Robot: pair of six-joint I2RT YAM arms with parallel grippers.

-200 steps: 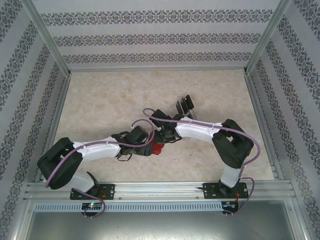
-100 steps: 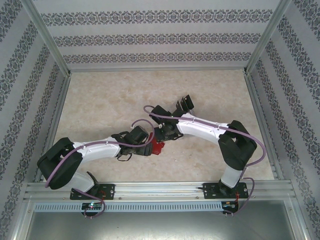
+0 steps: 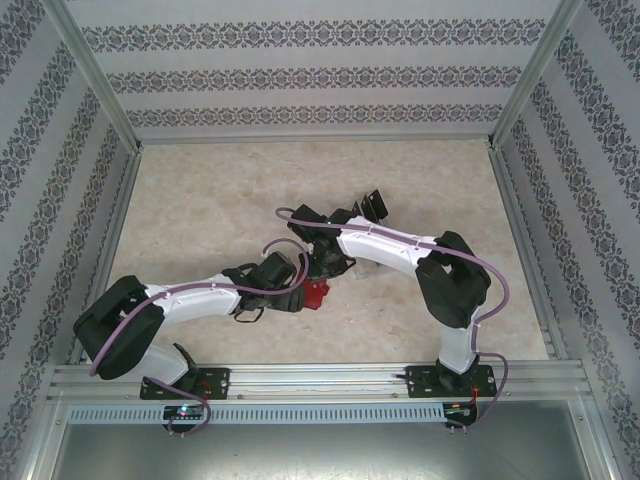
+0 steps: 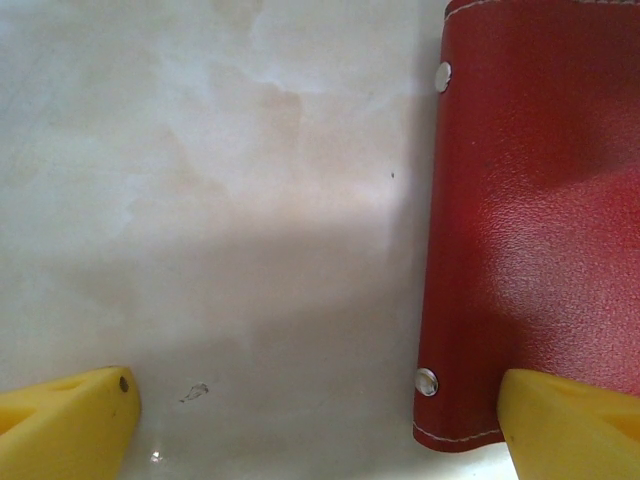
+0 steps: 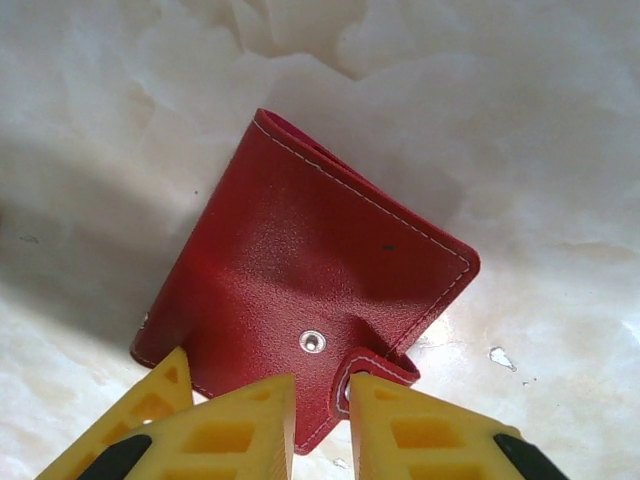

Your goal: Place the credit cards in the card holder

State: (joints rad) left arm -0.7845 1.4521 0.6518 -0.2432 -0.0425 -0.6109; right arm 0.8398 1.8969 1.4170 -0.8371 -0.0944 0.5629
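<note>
The card holder, a red folded wallet, lies flat on the marble table with its snap tab curled up off the stud. My right gripper hovers over its near edge, jaws a narrow gap apart. The tab's edge lies below the right finger and nothing is clamped. In the top view the holder lies between both wrists. My left gripper stands wide open low over the table, its right finger over the corner of the holder. Dark credit cards stand upright behind the right arm, partly hidden.
Aluminium frame posts and patterned walls close in the table on three sides. The right arm's forearm stretches across the middle, and the left arm's lies along the near left. Bare marble spreads to the left and at the back.
The right arm has risen slightly and turned its wrist, staying over the red holder and in front of the dark cards. The left arm and the holder have stayed put.
</note>
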